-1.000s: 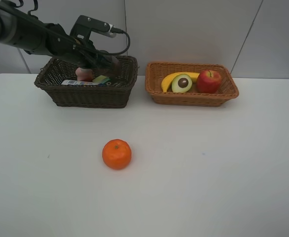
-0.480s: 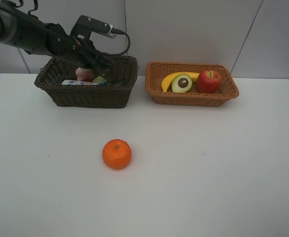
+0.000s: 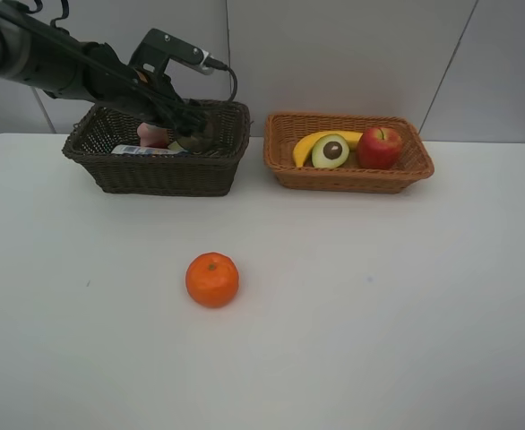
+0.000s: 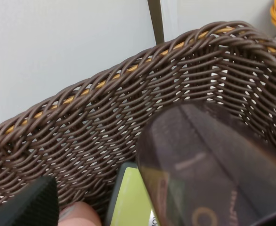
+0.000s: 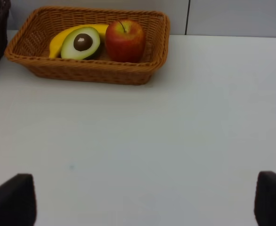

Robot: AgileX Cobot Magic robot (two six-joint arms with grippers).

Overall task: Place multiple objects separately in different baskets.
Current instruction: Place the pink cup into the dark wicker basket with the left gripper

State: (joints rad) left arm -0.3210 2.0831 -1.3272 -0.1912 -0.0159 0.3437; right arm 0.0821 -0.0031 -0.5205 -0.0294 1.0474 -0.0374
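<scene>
My left gripper [image 3: 189, 121] hangs over the right end of the dark brown basket [image 3: 155, 175], jaws spread wide. The translucent mauve cup [image 4: 208, 160] sits loose between them, against the basket wall. A white bottle [image 3: 142, 150], a pink bottle [image 3: 152, 134] and a yellow-green label [image 4: 128, 197] lie in that basket too. The orange [image 3: 212, 279] rests alone on the table. The light tan basket [image 3: 348, 177] holds the banana [image 3: 312, 141], halved avocado [image 3: 331, 150] and red apple [image 3: 380, 147]. My right gripper [image 5: 145, 205] is open and empty above bare table.
The white table [image 3: 379, 296] stretches wide around the orange. A pale panelled wall [image 3: 334, 54] rises right behind both baskets. The left arm [image 3: 56, 63] reaches in from the upper left.
The left gripper's jaws have spread apart, letting go of the cup, which now sits lower in the dark basket. The gripper has stayed in place. The right arm is still.
</scene>
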